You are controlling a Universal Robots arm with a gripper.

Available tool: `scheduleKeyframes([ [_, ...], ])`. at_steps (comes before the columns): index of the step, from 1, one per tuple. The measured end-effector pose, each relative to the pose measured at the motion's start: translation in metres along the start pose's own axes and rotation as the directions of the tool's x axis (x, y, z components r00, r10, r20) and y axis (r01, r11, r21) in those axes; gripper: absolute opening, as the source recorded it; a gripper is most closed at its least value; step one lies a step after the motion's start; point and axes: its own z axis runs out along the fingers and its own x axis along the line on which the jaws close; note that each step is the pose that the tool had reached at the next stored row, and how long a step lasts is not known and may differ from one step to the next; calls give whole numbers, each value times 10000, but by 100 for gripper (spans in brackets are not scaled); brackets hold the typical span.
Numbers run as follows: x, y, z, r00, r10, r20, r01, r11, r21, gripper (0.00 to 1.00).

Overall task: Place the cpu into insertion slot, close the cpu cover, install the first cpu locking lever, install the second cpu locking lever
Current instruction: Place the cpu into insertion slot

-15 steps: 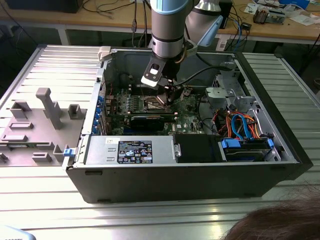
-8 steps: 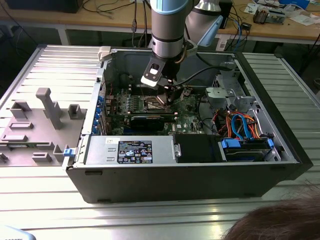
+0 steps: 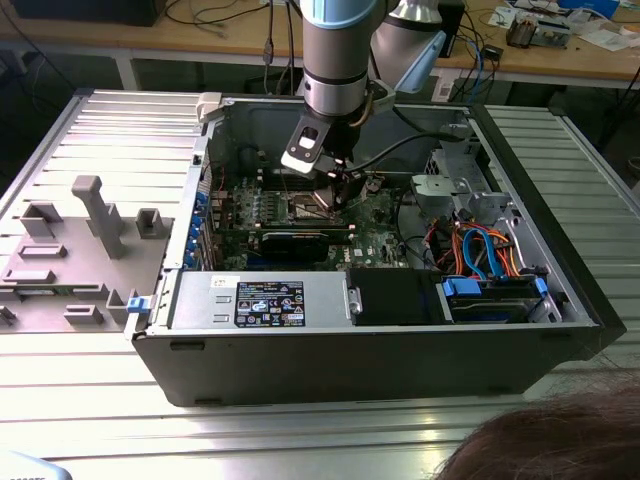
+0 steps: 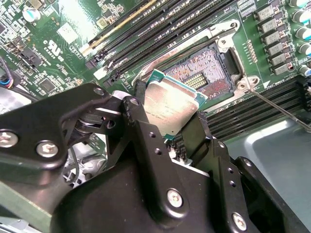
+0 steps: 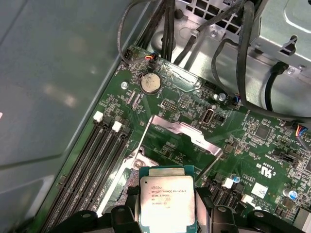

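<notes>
Gripper (image 4: pixel 171 128) clamped on the cpu (image 4: pixel 167 104) by its edges, chip tilted just over the bare insertion slot (image 4: pixel 206 73), cpu cover (image 5: pixel 181 128) standing open off the green motherboard (image 5: pixel 245 145).

Smooth silvery metal on the cpu (image 4: pixel 170 109); matt black on the fingers (image 4: pixel 146 145); shiny sheet metal on the cpu cover (image 5: pixel 182 128).

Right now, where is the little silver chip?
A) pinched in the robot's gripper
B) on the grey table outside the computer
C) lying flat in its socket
A: in the second wrist view the gripper is shut on the cpu, clear of the insertion slot, whose contacts lie bare.
</notes>
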Motion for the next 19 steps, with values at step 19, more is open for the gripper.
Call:
scheduleKeyframes([
  [19, 0, 0, 1, 9996, 294, 25, -294, 9996, -6, 55],
])
